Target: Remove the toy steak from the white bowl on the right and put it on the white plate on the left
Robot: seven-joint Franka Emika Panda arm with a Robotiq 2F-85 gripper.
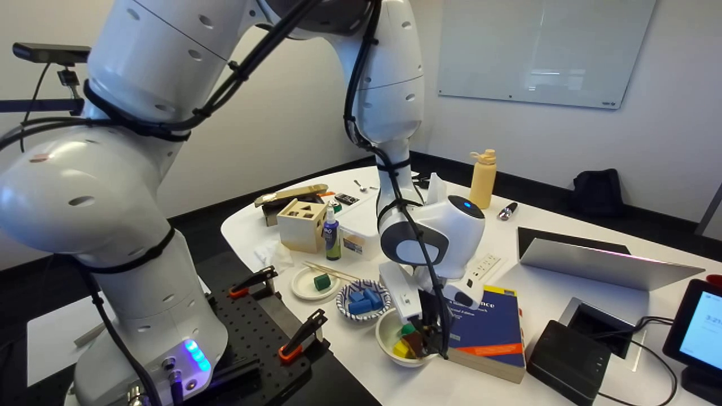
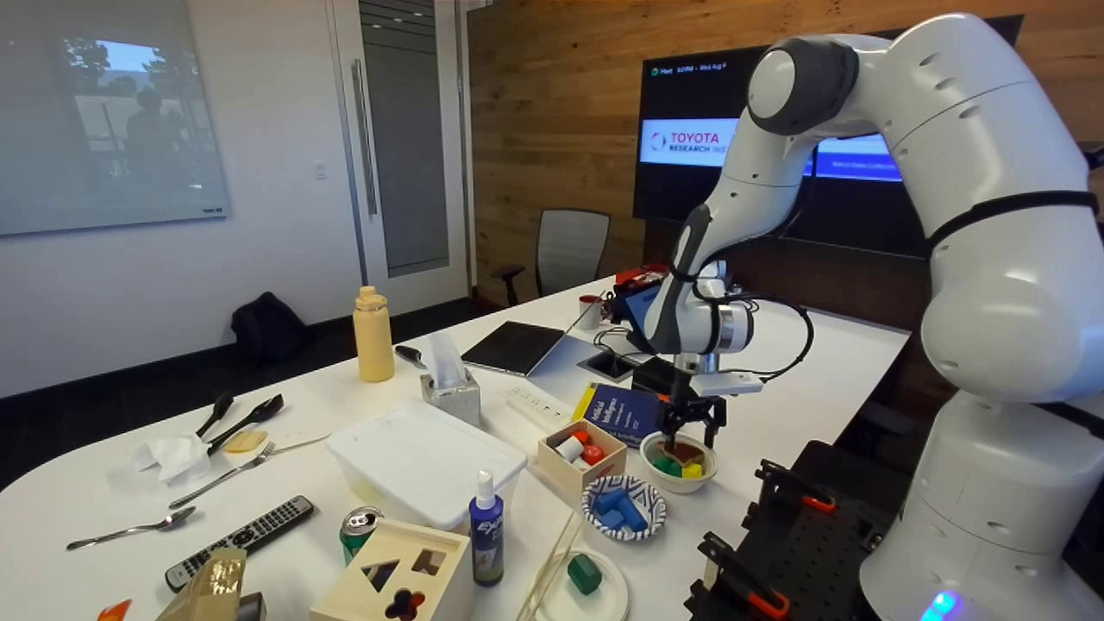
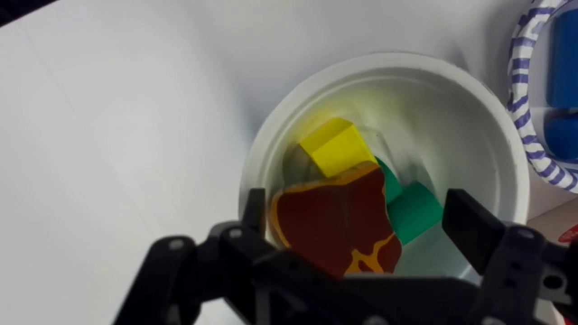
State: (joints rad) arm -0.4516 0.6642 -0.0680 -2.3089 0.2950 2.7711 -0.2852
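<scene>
The toy steak [image 3: 329, 212] is a reddish-brown flat piece with tan edges. It lies tilted in the white bowl [image 3: 442, 108], on or against yellow and green blocks. Its lower edge is hidden by the gripper in the wrist view. The steak shows in both exterior views [image 1: 414, 342] [image 2: 687, 454], as does the bowl [image 1: 379, 335] [image 2: 677, 486]. My gripper [image 3: 356, 207] is open, with its fingers apart on either side of the steak, at the bowl in both exterior views [image 1: 431, 338] [image 2: 693, 431]. The white plate [image 1: 302, 290] holds a green block [image 1: 322, 282]; the plate also shows in an exterior view [image 2: 614, 595].
A blue-patterned bowl [image 1: 345, 313] with blue blocks stands between bowl and plate. A thick book [image 1: 488, 321] lies beside the white bowl. A wooden box [image 2: 561, 470] with red and white pieces is close by. Chopsticks [image 2: 552, 561] rest by the plate. A spray bottle [image 2: 486, 535] stands near.
</scene>
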